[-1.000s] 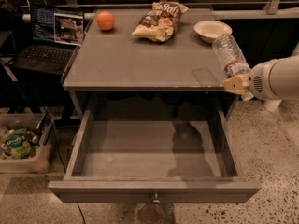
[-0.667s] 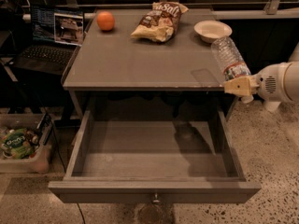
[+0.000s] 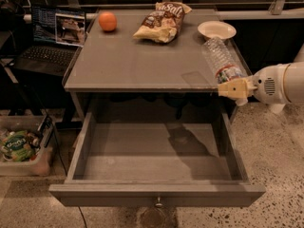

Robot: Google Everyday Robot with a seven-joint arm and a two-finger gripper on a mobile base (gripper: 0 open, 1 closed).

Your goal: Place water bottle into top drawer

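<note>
The gripper [image 3: 233,88] sits at the right front corner of the table, at the end of a white arm that reaches in from the right edge of the view. Its tan fingers [image 3: 231,86] are clamped on the near end of the water bottle [image 3: 220,57]. The bottle slants away from the fingers toward the back of the table, along the right edge of the tabletop [image 3: 137,56], with its red-and-white label just beside the grip and its white cap showing just below the fingers. The bottle's far end lies near a small white bowl [image 3: 216,30]. Below and left of the gripper, the top drawer [image 3: 156,194] stands pulled out toward the camera, its grey floor open to view and a small round knob [image 3: 158,203] at the centre of the front panel. Farther back on the table lie a chip bag [image 3: 162,22] and, well to its left, an orange [image 3: 108,21]. Beside the table on the left stands an open laptop [image 3: 52,37], with a bin [image 3: 23,151] of packets on the speckled floor below.
</note>
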